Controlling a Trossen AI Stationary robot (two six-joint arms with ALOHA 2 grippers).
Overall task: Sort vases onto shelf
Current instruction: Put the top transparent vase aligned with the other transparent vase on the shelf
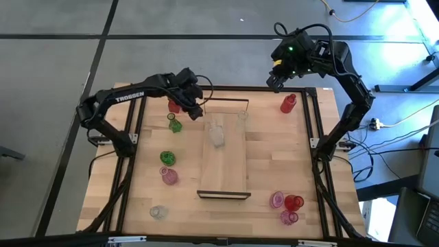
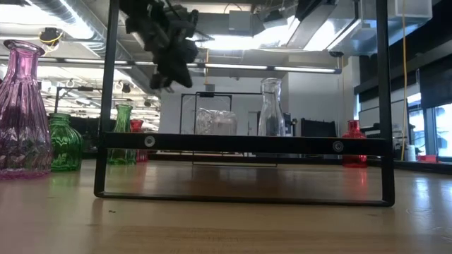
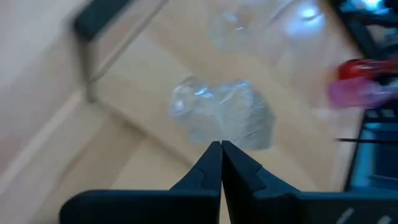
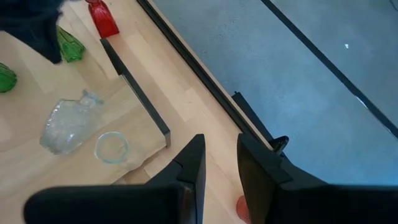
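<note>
The shelf [image 1: 223, 165] lies in the middle of the table, a dark frame at each short end. Two clear vases [image 1: 217, 134] [image 1: 241, 120] are on its far half, one upright, the broader one on its side; they also show in the low view [image 2: 215, 121] [image 2: 271, 106]. My left gripper [image 1: 197, 112] is shut and empty. It hangs above the table by the shelf's far left corner, left of the broader clear vase [image 3: 224, 115]. My right gripper [image 1: 274, 81] is open and empty, raised beyond the table's far edge. A red vase [image 1: 288, 103] stands near it.
Left of the shelf stand a red vase [image 1: 174, 104], two green vases [image 1: 174, 124] [image 1: 167, 158], a pink one [image 1: 169, 176] and a clear one [image 1: 158, 213]. At the near right stand two pink vases [image 1: 277, 200] [image 1: 289, 217] and a red one [image 1: 294, 203]. A black frame [image 1: 312, 123] rims the table.
</note>
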